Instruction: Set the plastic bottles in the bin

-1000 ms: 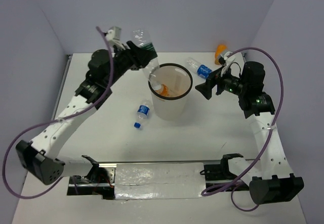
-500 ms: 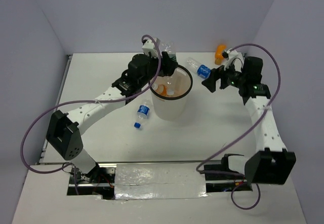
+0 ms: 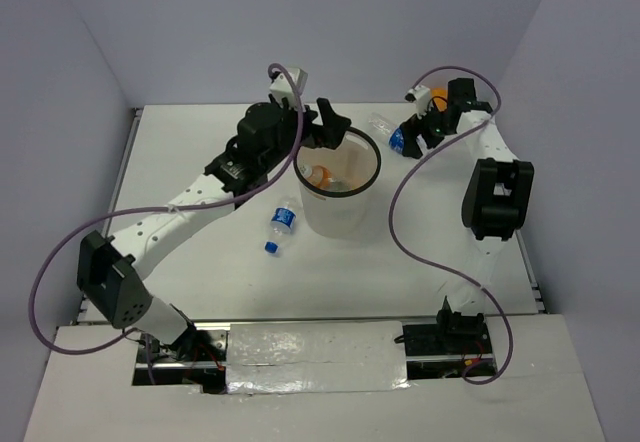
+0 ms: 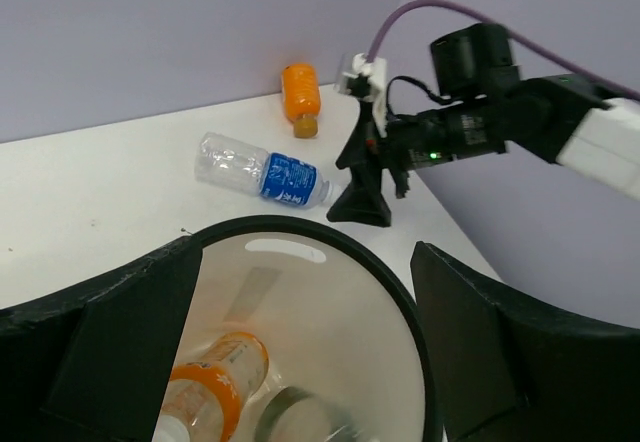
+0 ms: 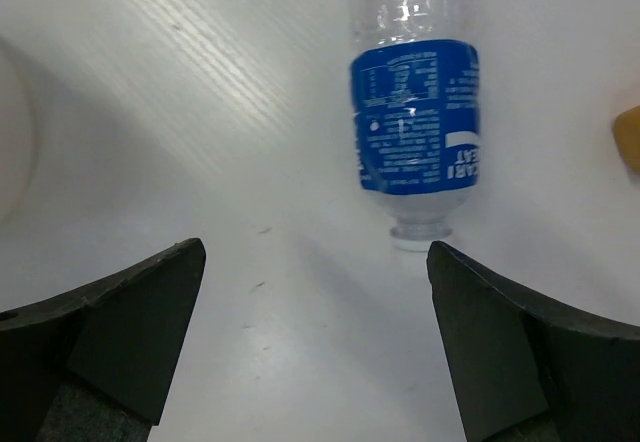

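— Blue-labelled bottle (image 3: 282,222) nearest us, where?
— Lying on the table (image 3: 230,274), just left of the bin (image 3: 335,220); an orange-labelled bottle (image 4: 215,382) lies inside.
— Grippers?
— The left gripper (image 3: 332,130) hangs spread and empty over the bin. The right gripper (image 5: 315,302) gapes just short of the far blue-labelled bottle (image 5: 415,132), not touching it. Beyond, the orange bottle (image 4: 300,97) lies by the wall (image 4: 150,22).

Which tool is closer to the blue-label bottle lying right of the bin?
Right. The right tool sits open just short of the blue-label bottle's neck end; the left tool hangs open over the bin.
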